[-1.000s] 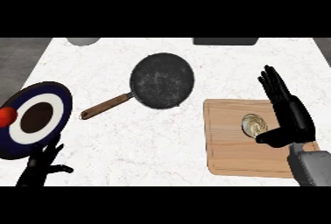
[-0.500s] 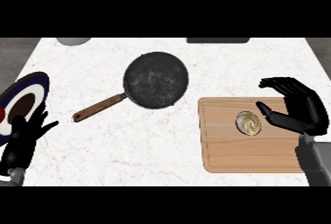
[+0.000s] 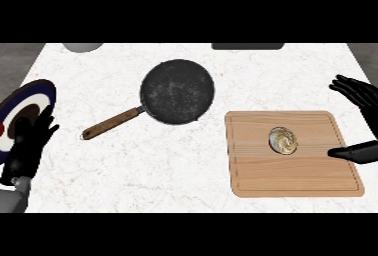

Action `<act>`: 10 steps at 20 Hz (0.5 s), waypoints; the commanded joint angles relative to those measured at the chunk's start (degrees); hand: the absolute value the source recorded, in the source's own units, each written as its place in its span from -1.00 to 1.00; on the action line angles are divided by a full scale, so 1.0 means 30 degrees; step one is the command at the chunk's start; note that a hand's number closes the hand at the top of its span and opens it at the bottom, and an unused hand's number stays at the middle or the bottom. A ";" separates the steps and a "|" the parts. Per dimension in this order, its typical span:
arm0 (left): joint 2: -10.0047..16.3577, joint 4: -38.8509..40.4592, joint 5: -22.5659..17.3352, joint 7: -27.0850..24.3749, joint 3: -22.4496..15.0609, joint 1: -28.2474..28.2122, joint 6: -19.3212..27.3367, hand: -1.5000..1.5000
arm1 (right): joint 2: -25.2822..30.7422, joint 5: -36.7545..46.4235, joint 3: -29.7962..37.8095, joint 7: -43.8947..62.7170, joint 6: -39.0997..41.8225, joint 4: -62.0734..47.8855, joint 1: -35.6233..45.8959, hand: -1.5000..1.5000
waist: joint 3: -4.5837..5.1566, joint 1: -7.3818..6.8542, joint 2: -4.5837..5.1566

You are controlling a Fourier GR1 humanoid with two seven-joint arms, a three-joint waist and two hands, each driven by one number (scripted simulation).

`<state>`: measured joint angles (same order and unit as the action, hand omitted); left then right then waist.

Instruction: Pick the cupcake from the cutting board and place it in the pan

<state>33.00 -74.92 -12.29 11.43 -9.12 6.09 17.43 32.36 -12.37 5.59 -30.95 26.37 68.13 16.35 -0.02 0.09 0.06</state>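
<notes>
The fingers [image 3: 356, 93] of the robot's right hand [image 3: 367, 102] are spread wide and straight at the view's right edge, above the far right corner of the cutting board [image 3: 295, 176], and they hold nothing. Its thumb [image 3: 353, 152] reaches in low over the board's right edge, pointing left toward the cupcake [image 3: 284, 140]. The thumb's tip stops near the cupcake's right side without touching it, and the fingers are well apart from it, up and to the right. The cupcake stands on the cutting board, a little left of the board's middle and toward its far half, seen from above as a pale swirl in a round case.

To the left of the board, apart from it, the black pan [image 3: 178, 91] lies on the white marble counter [image 3: 184, 167], its wooden handle [image 3: 111, 124] slanting down and to the left. The pan holds nothing.

At the view's left edge the left hand [image 3: 29, 145] rests open with its fingers up, covering part of a dark blue plate [image 3: 38, 90] with a white ring. It holds nothing.
</notes>
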 commanded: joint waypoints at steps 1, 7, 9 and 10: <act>0.0249 -0.0062 -0.0015 0.0165 0.0171 0.0051 -0.0466 0.00 | 0.2365 0.2121 -0.0457 0.1658 -0.0255 0.0687 0.1235 -1.00 | 0.0032 -0.0160 -0.0039; -0.0203 0.0177 0.0292 0.0217 -0.0055 0.0335 -0.0316 0.00 | 0.4419 0.6601 -0.3574 0.4822 -0.0191 0.2808 0.2885 -1.00 | 0.0053 -0.0393 0.0003; 0.0412 -0.0221 0.0126 0.0519 0.0275 0.0106 -0.0630 0.00 | 0.5100 0.7015 -0.4233 0.6992 0.0578 0.4256 0.3358 -1.00 | 0.0067 -0.0318 -0.0131; -0.0180 0.0450 0.0273 0.0190 0.0183 0.0392 -0.0438 0.00 | 0.4260 0.7944 -0.5318 0.7225 0.0215 0.4611 0.3184 -1.00 | 0.0058 -0.0213 -0.0035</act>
<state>32.90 -74.49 -11.64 12.00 -8.87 6.56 16.39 44.56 5.11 -4.44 -15.74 26.66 77.83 23.91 0.16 -0.55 -0.15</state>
